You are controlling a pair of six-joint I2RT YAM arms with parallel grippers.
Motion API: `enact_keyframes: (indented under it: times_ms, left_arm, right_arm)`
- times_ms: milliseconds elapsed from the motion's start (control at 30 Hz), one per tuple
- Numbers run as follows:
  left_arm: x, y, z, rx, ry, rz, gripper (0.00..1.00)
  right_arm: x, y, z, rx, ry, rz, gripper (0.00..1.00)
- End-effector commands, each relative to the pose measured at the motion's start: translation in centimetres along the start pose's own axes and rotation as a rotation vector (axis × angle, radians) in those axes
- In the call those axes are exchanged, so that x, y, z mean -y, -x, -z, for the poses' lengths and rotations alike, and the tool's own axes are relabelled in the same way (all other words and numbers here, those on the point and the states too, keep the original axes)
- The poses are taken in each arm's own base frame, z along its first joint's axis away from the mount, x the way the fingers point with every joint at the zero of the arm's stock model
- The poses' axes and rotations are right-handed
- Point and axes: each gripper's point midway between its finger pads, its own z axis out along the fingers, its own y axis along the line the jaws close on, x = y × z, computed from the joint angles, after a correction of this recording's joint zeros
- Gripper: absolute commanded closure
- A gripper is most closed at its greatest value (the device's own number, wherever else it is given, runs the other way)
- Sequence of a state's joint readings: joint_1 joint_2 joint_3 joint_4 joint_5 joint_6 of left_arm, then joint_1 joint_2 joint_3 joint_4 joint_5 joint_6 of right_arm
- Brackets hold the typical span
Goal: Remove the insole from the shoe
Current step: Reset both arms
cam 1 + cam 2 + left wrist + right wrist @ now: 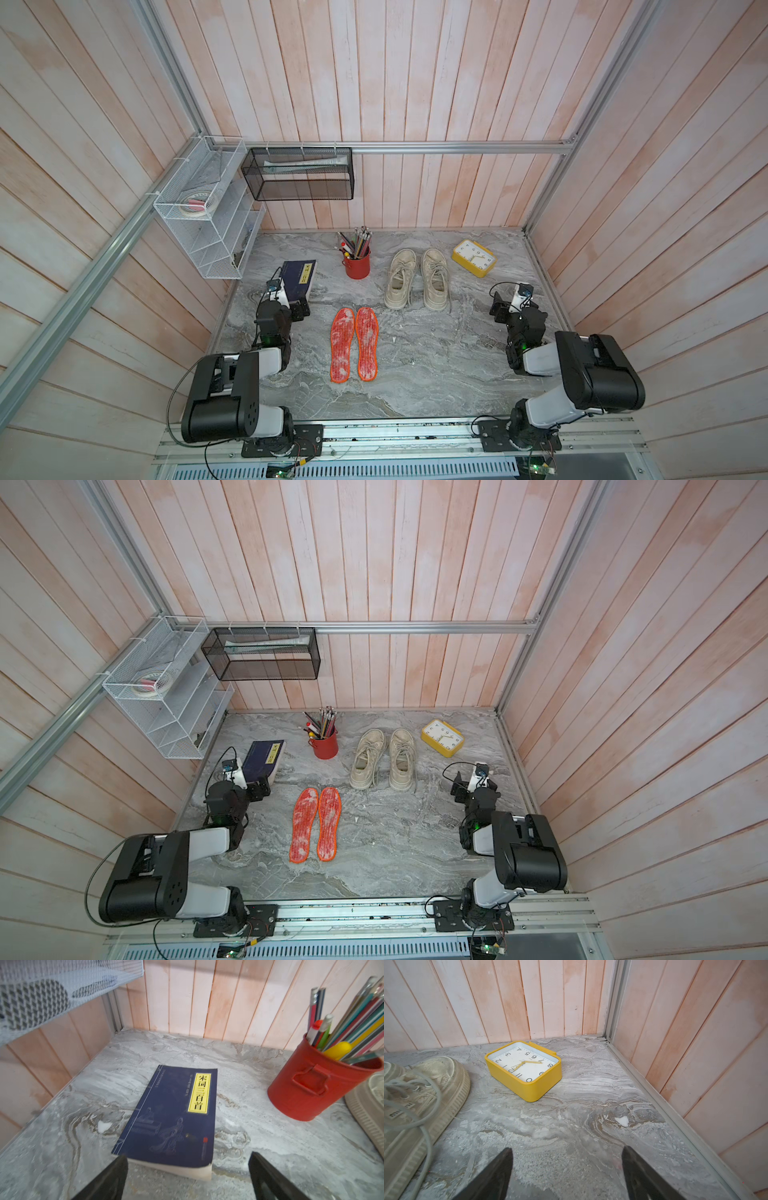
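Note:
Two orange-red insoles (341, 345) (367, 344) lie flat side by side on the marble table, near its middle, in both top views (304, 825). Behind them and a little to the right stands a pair of beige lace-up shoes (400, 278) (435, 279). The right wrist view shows one shoe (425, 1093) at its edge. My left gripper (300, 309) (188, 1156) hovers open just in front of a navy book, with nothing between its fingers. To the right of the shoes, my right gripper (498, 309) (567, 1149) hangs open over bare table. Neither gripper touches an insole or a shoe.
A navy book (300, 276) lies at the left, with a red cup of pencils (357, 264) behind the insoles. A yellow clock (474, 257) lies at the back right. A white wire shelf (208, 212) and a black mesh basket (299, 174) hang on the walls.

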State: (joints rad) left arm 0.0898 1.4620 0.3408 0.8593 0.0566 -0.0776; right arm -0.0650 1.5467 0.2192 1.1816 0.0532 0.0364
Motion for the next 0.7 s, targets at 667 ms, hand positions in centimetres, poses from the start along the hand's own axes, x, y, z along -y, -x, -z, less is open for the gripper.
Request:
enact_keyframes:
  times_ms: [667]
  left_arm:
    - [1.6, 1.0, 0.4, 0.142, -0.041, -0.058, 0.00]
  right_arm:
    - [0.2, 2.8, 0.2, 0.122, -0.050, -0.030, 0.02]
